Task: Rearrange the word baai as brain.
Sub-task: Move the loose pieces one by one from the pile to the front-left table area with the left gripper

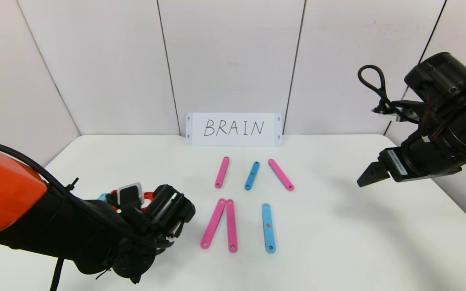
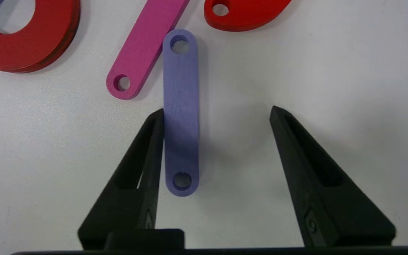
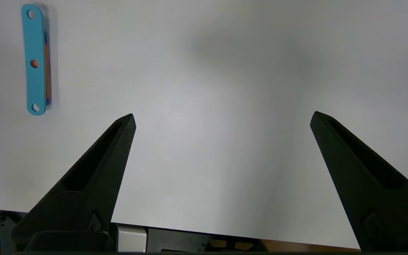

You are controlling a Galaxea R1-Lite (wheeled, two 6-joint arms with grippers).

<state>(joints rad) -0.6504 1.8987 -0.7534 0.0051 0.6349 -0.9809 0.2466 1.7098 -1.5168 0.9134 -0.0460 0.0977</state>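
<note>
The left gripper (image 2: 216, 111) is standing spread over the near-left table, one finger touching the flat purple plastic strip with holes (image 2: 181, 113), which is lying free beside a pink strip (image 2: 143, 46) and red C-shaped curved pieces (image 2: 30, 42). This looks like the R being built; next it probably needs to lift clear. The right gripper (image 3: 221, 118) is hovering spread at the far right.

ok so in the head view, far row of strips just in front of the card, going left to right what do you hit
pink strip → light-blue strip → second pink strip, leaning the opposite way to the other two. All three lie flat on the table, apart from each other.
</note>
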